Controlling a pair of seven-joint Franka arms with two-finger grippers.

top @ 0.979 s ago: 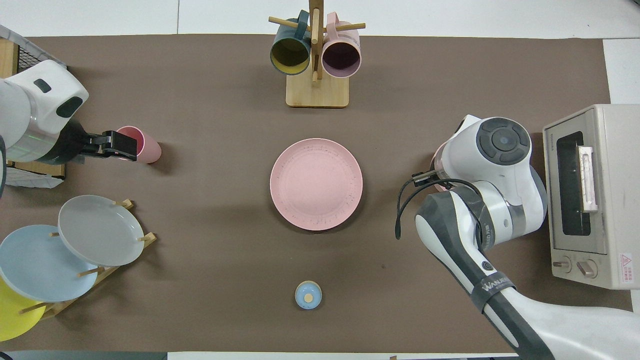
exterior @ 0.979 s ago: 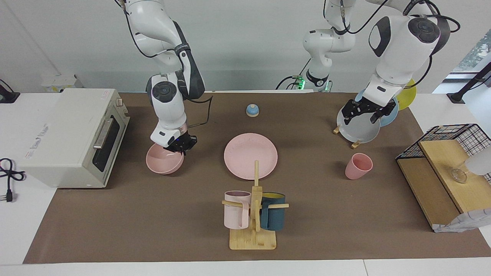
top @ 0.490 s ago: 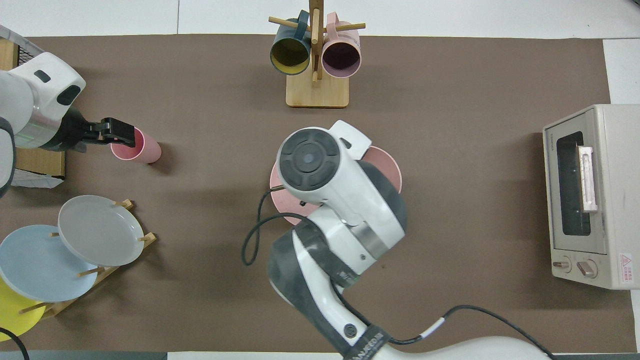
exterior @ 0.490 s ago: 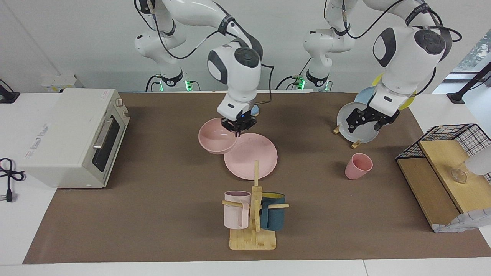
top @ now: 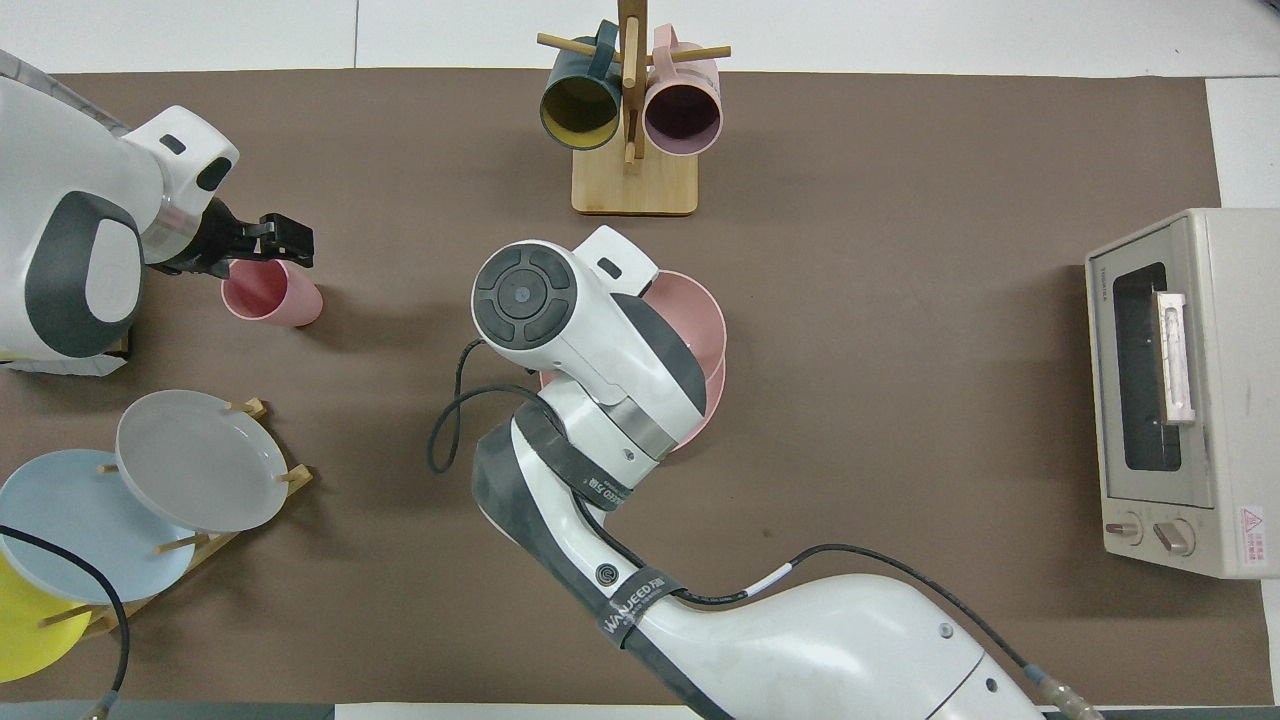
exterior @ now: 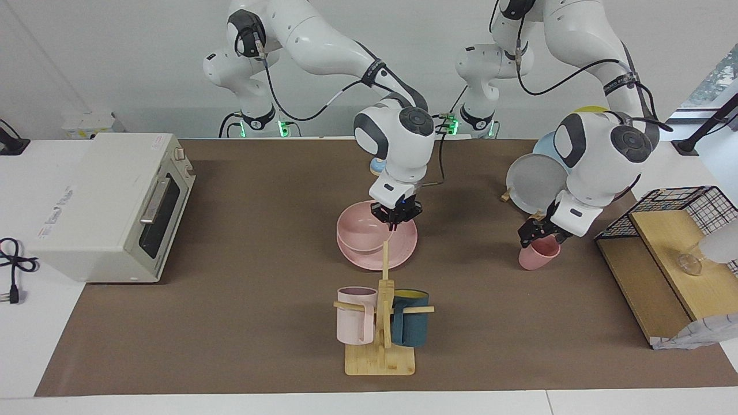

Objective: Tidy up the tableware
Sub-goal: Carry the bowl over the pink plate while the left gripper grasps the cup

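The pink bowl (exterior: 358,229) sits on or just above the pink plate (exterior: 403,249) at the table's middle; I cannot tell whether they touch. My right gripper (exterior: 395,215) is shut on the bowl's rim, on the side toward the pink cup. In the overhead view the right arm's wrist hides that gripper, and only parts of the bowl (top: 700,318) and plate (top: 708,405) show. The pink cup (exterior: 535,259) stands toward the left arm's end. My left gripper (exterior: 540,236) is open, low at the cup's rim. It also shows in the overhead view (top: 283,240) over the cup (top: 272,295).
A toaster oven (exterior: 109,204) stands at the right arm's end. A wooden mug tree (exterior: 380,323) with two handled mugs is farther from the robots than the plate. A plate rack (exterior: 536,187) and a wire basket on wooden boards (exterior: 669,242) flank the cup.
My right gripper carried the bowl from beside the oven across to the plate and lowered it there. My left gripper came down to the cup's rim.
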